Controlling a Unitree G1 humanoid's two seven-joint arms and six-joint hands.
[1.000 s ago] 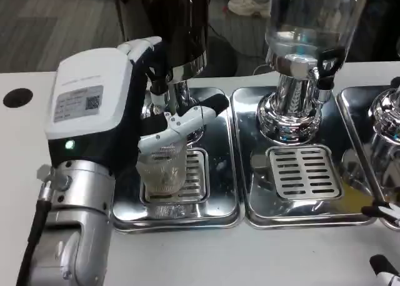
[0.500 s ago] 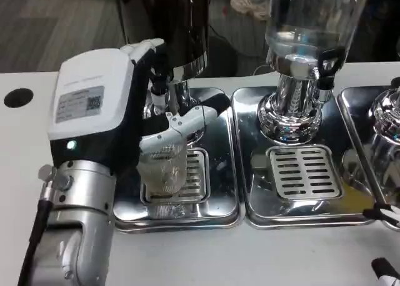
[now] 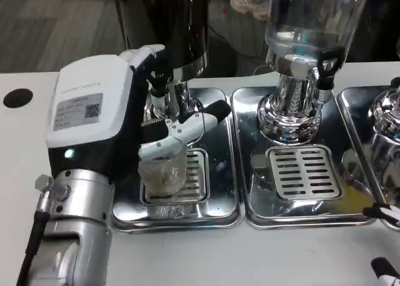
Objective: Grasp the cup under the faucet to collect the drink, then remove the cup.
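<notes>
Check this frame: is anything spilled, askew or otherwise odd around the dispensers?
One thing: a yellowish puddle lies on the middle drip tray, at its right edge beside the grate, which looks like spilled drink. The clear cup stands upright on the left grate, below the left hand.

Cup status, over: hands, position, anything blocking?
Left hand at dark dispenser's faucet. Cup upright on left tray's grate, under dark dispenser's faucet. Right hand's fingertips at the table's near right edge, idle. Nothing blocking.
</notes>
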